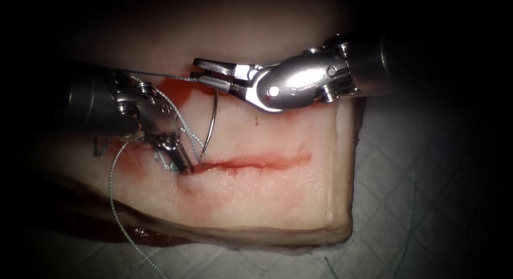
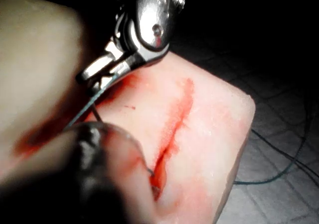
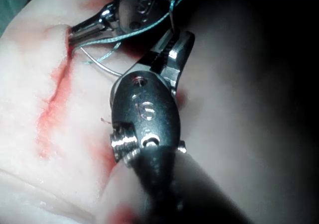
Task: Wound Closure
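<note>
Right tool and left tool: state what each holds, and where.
Right tool grips the needle at its thread end; the point meets the cut. Left tool presses at the cut's left end; its hold cannot be told.

We read no words or brand names, only a faint stamped mark, perhaps a 6, on the right tool's (image 3: pixel 144 109) metal wrist, too unclear to confirm

The endoscope looks down from above and in front on the tissue (image 1: pixel 278 193) and its cut (image 1: pixel 251 162). Each wrist camera peers along its own shaft from very close. All three views share the cut's left end, where the needle (image 1: pixel 211 126) stands.
</note>
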